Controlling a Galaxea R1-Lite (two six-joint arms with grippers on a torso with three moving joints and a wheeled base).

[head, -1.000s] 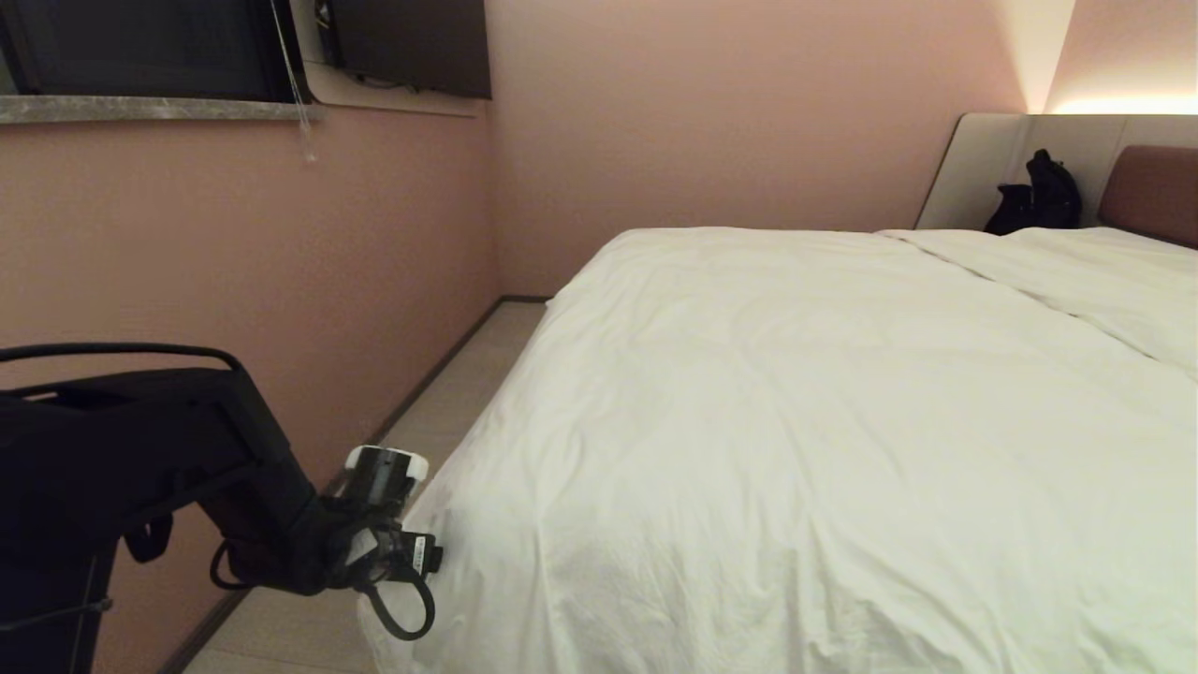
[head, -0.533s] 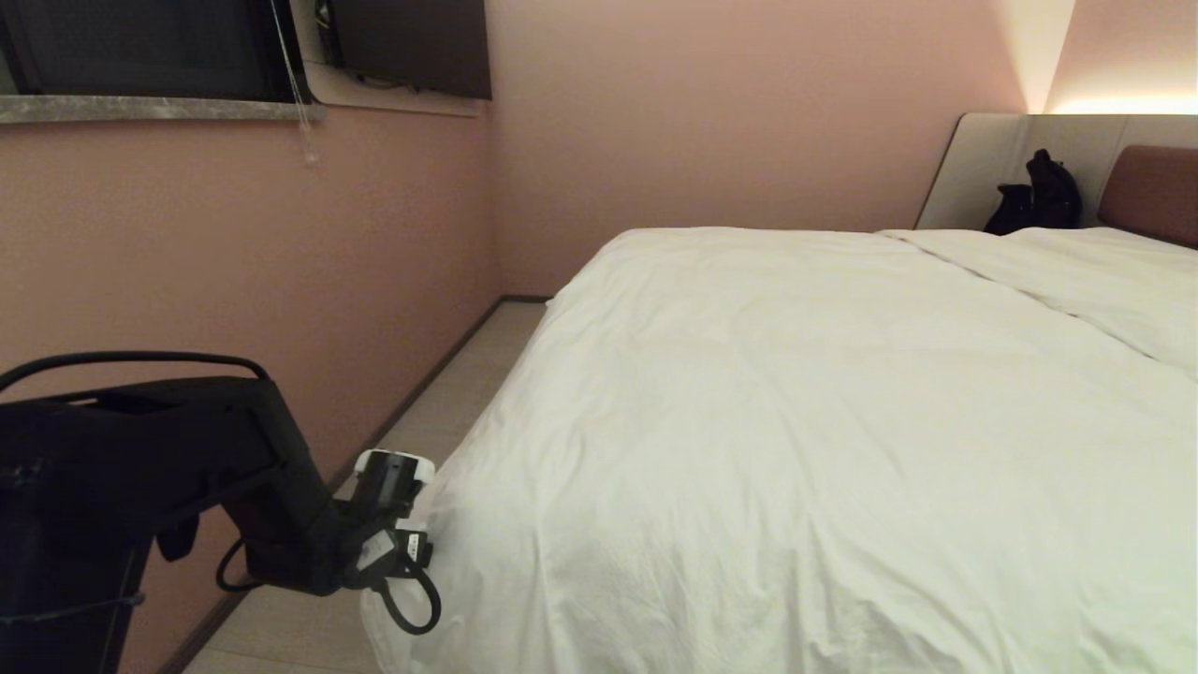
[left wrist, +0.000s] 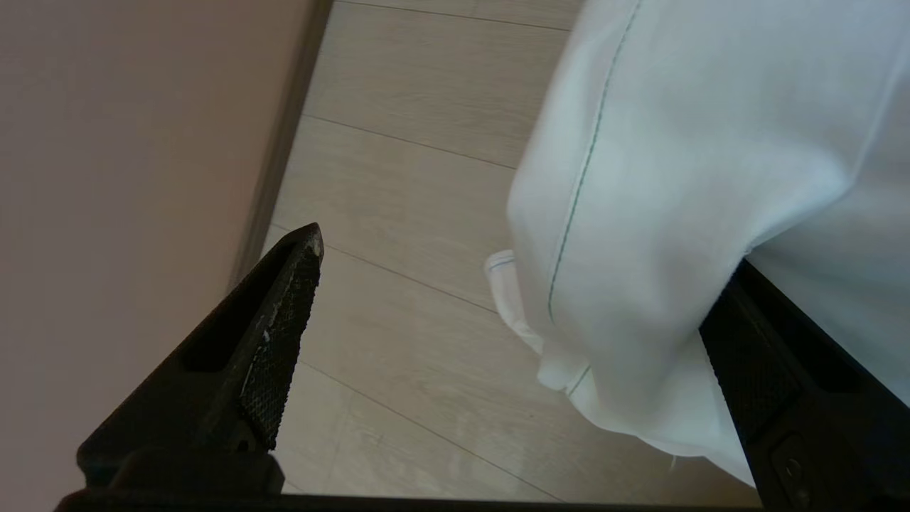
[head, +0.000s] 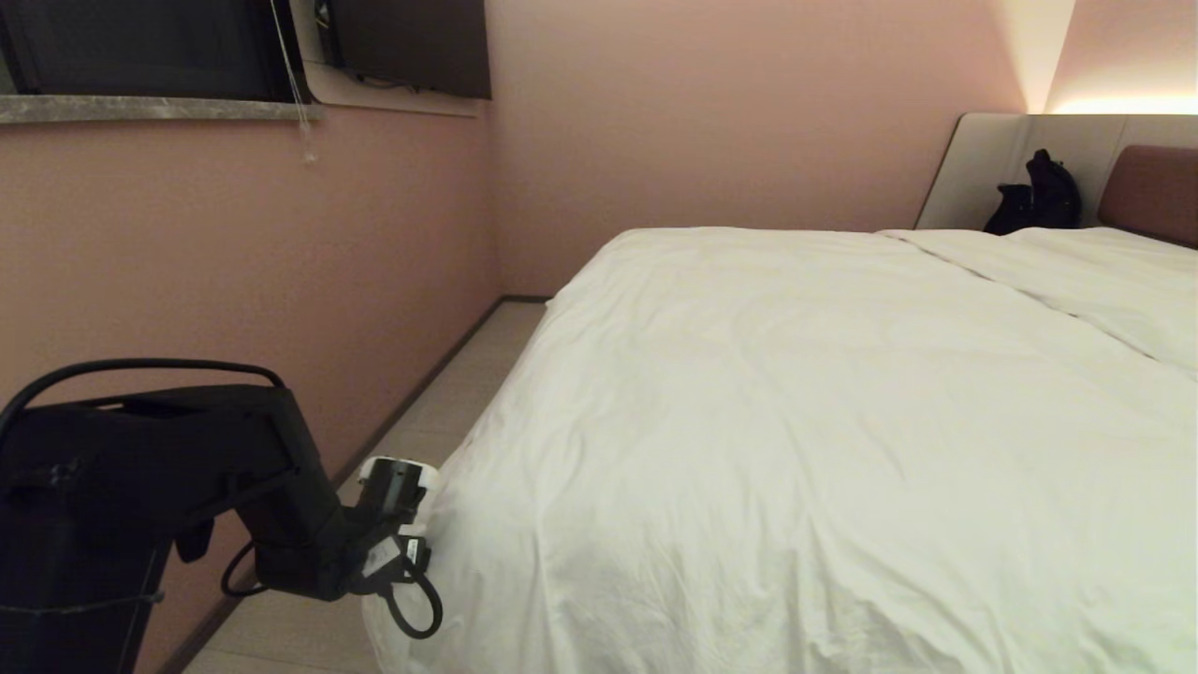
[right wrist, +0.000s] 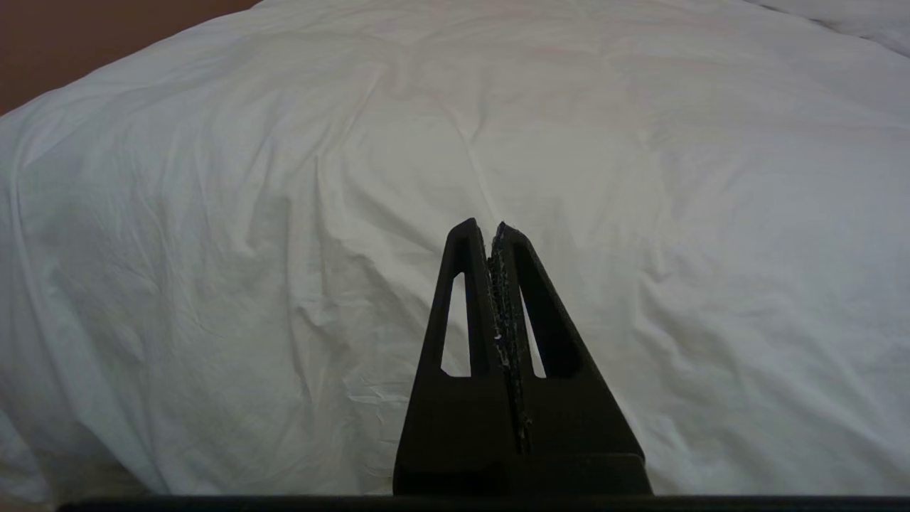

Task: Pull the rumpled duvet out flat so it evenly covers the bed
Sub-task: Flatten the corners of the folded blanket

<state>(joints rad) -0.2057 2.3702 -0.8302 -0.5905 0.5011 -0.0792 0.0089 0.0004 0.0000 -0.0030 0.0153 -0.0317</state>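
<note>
The white duvet [head: 796, 421] lies spread over the bed [head: 1151, 192], wrinkled, and its near left corner hangs down to the floor. My left gripper [head: 412, 548] is low at that corner and open. In the left wrist view the left gripper [left wrist: 526, 256] has its jaws wide apart. The hanging duvet corner [left wrist: 640, 213], with a thin green seam line, lies in the gap and covers the tip of one finger. The other finger [left wrist: 284, 313] is bare over the floor. My right gripper [right wrist: 489, 229] is shut and empty above the duvet [right wrist: 284, 178], outside the head view.
A pink wall [head: 234, 281] runs close along the bed's left side, leaving a narrow strip of pale floor [head: 440, 402]. Pillows [head: 1104, 271] lie at the head end, with a black bag [head: 1039, 197] against the beige panel. A window sill [head: 159, 109] and a dark screen [head: 412, 42] are on the wall.
My left arm has edged right and slightly down toward the duvet's hanging corner. The duvet and the right gripper have not moved.
</note>
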